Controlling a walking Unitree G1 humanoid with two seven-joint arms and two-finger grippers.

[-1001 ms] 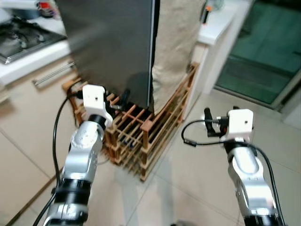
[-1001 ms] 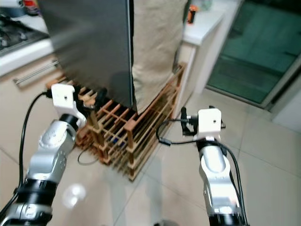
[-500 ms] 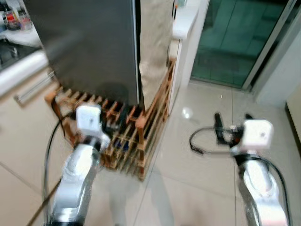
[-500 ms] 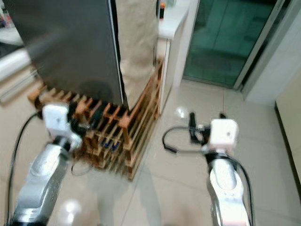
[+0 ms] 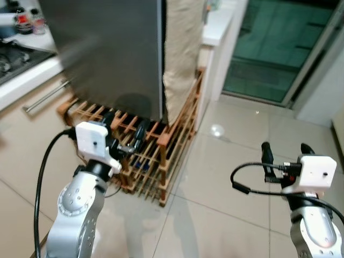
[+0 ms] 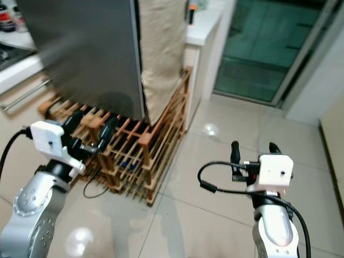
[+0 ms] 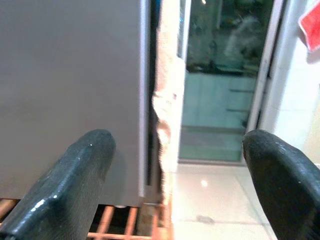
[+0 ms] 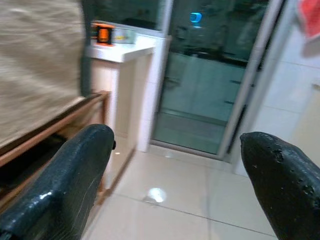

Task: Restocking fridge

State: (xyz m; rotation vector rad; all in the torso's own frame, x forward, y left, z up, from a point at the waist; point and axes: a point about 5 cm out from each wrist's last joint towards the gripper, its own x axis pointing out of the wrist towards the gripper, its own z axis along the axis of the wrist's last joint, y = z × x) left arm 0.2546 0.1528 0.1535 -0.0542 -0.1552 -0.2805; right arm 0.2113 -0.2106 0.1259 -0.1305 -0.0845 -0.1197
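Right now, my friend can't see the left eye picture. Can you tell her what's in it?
Two silver robot arms reach forward, the left gripper and right gripper both open and empty. Ahead stands a grey fridge on a wooden rack, on a shiny tiled floor.

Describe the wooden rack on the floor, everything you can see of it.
The wooden rack is a low lattice of reddish-brown slats and posts forming rows of open cells, like a bottle rack. It stands on the pale tiled floor, tucked under the grey fridge and a beige cloth that hangs down to its top. A few dark and blue items sit in the cells, too blurred to identify. The left gripper hangs in front of it, not touching.
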